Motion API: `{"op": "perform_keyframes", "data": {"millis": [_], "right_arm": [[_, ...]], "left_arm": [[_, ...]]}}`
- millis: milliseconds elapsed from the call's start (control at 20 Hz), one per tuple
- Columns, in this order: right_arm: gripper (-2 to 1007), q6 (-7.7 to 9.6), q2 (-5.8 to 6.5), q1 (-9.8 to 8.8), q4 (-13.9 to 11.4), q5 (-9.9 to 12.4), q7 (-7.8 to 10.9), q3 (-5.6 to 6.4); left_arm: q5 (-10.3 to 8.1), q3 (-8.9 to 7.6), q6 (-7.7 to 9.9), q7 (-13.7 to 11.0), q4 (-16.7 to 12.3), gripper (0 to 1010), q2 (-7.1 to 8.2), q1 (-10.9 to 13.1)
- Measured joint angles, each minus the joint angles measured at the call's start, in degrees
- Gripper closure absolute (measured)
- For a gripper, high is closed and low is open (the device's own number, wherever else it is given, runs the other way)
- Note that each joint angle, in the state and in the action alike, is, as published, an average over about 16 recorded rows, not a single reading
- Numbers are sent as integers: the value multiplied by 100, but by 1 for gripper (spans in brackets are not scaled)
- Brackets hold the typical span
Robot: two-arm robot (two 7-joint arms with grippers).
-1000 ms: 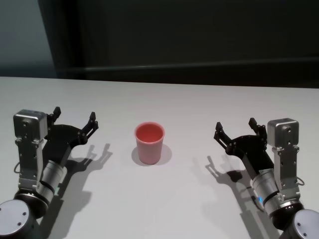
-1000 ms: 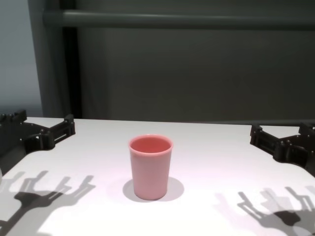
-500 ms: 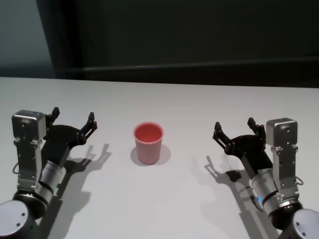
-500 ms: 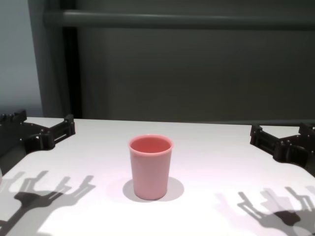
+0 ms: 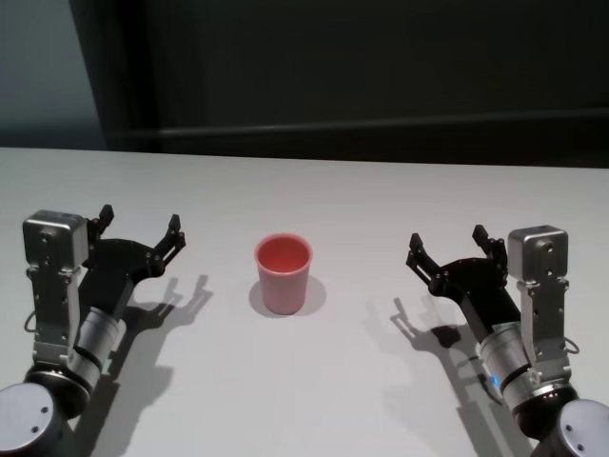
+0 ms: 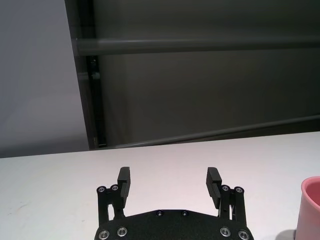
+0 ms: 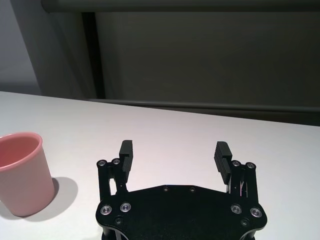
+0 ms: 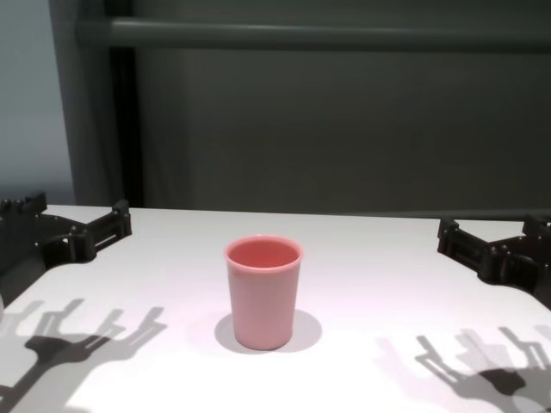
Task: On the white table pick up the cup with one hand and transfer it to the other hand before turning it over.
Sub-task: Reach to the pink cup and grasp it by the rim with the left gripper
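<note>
The pink cup (image 5: 284, 273) (image 8: 263, 291) stands upright, mouth up, in the middle of the white table (image 5: 314, 200). My left gripper (image 5: 139, 227) hovers open to the cup's left, well apart from it, with nothing between its fingers. My right gripper (image 5: 448, 245) hovers open to the cup's right, equally apart and empty. The cup's edge (image 6: 311, 207) shows in the left wrist view beside the left gripper (image 6: 170, 181). In the right wrist view the cup (image 7: 21, 172) sits off to the side of the right gripper (image 7: 175, 152).
A dark wall and a horizontal rail (image 8: 310, 34) run behind the table's far edge. Both grippers cast shadows (image 8: 77, 340) on the tabletop near its front.
Between one second ago and half a second ago the head view shifts slightly; the cup and both arms hold their places since then.
</note>
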Motion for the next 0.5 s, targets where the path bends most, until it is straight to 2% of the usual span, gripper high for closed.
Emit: {"op": "perform_keyframes", "data": {"millis": [500], "right_arm": [[3, 0, 0, 0, 0, 0, 0, 0]], "left_arm": [[0, 0, 0, 0, 0, 9, 0, 0]]}}
